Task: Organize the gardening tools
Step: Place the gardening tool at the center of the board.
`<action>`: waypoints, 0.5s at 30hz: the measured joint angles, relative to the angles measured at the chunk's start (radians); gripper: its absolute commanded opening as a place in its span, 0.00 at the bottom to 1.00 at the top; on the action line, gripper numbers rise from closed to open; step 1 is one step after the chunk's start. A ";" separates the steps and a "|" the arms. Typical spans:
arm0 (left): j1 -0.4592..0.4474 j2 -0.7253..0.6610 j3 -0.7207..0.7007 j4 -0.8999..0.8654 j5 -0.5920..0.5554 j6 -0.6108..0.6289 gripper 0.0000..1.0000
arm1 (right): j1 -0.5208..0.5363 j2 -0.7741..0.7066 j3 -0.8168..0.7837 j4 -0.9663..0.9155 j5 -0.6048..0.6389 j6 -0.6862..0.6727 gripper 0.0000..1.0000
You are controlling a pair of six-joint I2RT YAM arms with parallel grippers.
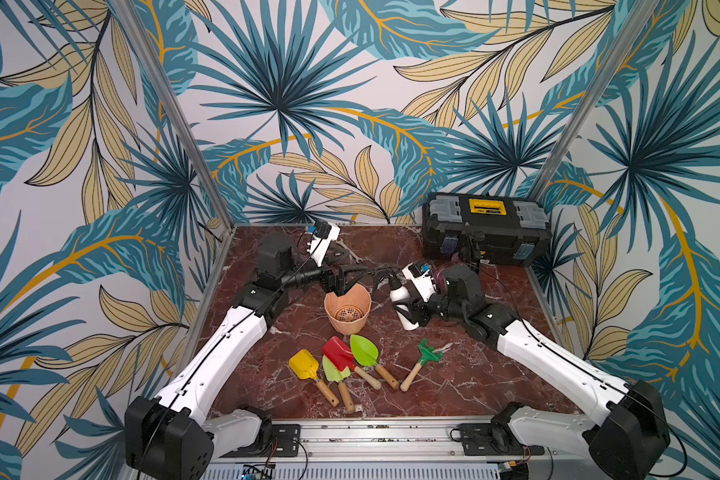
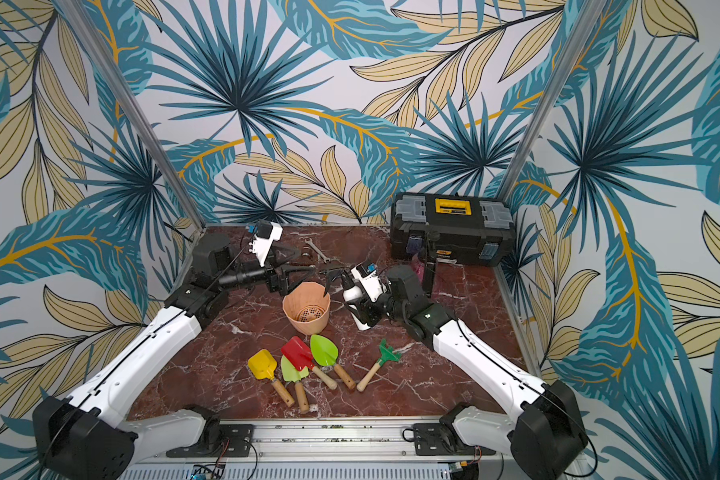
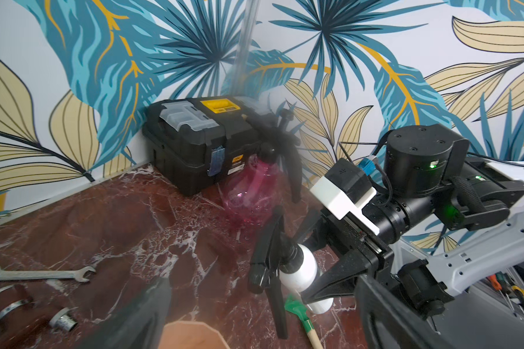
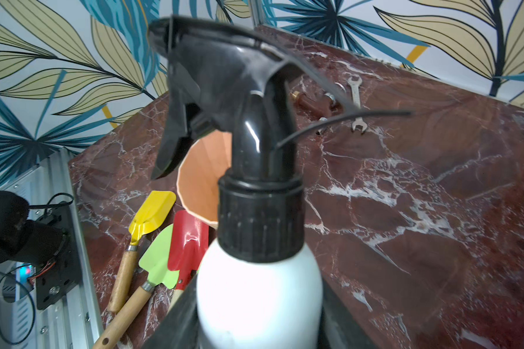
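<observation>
In both top views the right gripper [image 1: 408, 311] clamps the white spray bottle [image 1: 399, 294] mid-surface, beside the pot [image 1: 347, 311]; the left gripper [image 1: 345, 283] gapes empty over its rim. Left wrist: pink spray bottle [image 3: 248, 190] beside the far-right-corner toolbox [image 3: 191, 145]. Right wrist: white spray bottle [image 4: 257, 290] between the jaws.

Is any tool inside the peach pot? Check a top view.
No, the pot shows only its bare slotted bottom, and the five wooden-handled tools lie outside it.

Pot [image 1: 347, 309] mid table [image 1: 474, 374]. Four shovels [image 1: 339, 353] plus hand rake [image 1: 424, 362] lined up before it, rake rightmost. Spray bottle [image 1: 399, 294] in my right claw [image 1: 410, 316], right of pot. Toolbox [image 1: 487, 228] back-right corner, second spray bottle [image 3: 248, 193] just before it. Wrench [image 2: 316, 250] behind pot.
</observation>
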 measured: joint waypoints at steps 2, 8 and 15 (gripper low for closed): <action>-0.011 0.012 0.011 -0.001 0.020 -0.010 0.96 | 0.000 -0.019 -0.017 0.016 -0.028 -0.010 0.34; -0.041 0.060 0.041 0.008 0.059 -0.056 0.82 | 0.000 -0.063 -0.044 0.081 -0.075 -0.026 0.34; -0.105 0.116 0.065 0.013 0.066 -0.085 0.60 | 0.000 -0.077 -0.069 0.121 -0.087 -0.027 0.35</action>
